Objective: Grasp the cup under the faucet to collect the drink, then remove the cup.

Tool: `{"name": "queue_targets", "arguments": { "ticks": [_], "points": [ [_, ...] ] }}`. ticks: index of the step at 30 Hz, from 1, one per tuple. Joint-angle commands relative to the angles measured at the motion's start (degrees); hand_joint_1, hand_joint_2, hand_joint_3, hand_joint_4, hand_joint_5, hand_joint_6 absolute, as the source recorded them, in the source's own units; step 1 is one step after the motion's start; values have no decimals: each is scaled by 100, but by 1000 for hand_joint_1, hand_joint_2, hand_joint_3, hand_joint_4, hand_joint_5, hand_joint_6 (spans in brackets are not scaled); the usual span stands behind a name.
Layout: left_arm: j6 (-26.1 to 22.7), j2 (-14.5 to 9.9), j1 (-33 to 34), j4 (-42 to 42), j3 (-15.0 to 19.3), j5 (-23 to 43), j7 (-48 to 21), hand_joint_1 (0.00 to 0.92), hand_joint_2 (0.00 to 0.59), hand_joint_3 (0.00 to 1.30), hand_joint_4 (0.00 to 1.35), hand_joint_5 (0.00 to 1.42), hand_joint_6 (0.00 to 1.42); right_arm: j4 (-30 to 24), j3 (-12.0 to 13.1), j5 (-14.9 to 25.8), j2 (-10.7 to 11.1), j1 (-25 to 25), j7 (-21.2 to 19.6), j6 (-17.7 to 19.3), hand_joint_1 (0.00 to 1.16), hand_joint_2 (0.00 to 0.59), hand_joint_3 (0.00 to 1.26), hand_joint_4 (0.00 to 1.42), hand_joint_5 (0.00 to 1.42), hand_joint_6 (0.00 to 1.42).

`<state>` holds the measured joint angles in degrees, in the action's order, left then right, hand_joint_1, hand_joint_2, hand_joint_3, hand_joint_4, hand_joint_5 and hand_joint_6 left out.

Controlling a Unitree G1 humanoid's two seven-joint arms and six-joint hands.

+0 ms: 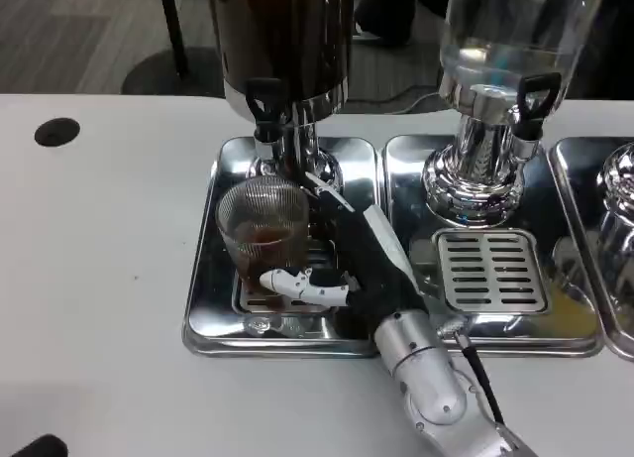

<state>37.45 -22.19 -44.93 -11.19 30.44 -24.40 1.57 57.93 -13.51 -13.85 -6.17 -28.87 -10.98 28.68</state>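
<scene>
A clear ribbed cup (262,219) stands on the steel drip tray (204,300) right under the black-handled faucet (264,108) of the dark drink dispenser (282,31). Brown drink fills the cup about halfway. My right hand (332,269) reaches in from the lower right and holds the cup from its right side; a white finger (297,285) wraps across the front of its base. The silver right forearm (426,378) runs down to the picture's bottom edge.
A clear dispenser (505,41) with its own faucet (530,100) and grated tray (492,271) stands just right of my arm. A third dispenser (619,194) shows at the right edge. The white table (99,279) lies bare to the left, with a black hole (56,131).
</scene>
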Motion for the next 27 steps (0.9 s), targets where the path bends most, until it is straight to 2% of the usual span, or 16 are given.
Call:
{"name": "queue_targets", "arguments": {
  "ticks": [1, 15, 27],
  "points": [
    [-43, -37, -14, 40, -36, -73, -29, 0, 5, 0, 0, 0, 0, -65, 10, 16, -433, -225, -116, -101, 998, 162, 179, 207, 195, 162],
    [-57, -37, 12, 50, -65, -108, -37, 0, 5, 0, 0, 0, 0, -138, 32, 40, -398, -103, -189, -119, 991, 177, 332, 316, 269, 170],
    [-44, -25, -39, 26, -56, -103, -33, 0, 5, 0, 0, 0, 0, -189, 77, 99, -387, -26, -207, -127, 975, 177, 384, 360, 346, 242]
  ]
}}
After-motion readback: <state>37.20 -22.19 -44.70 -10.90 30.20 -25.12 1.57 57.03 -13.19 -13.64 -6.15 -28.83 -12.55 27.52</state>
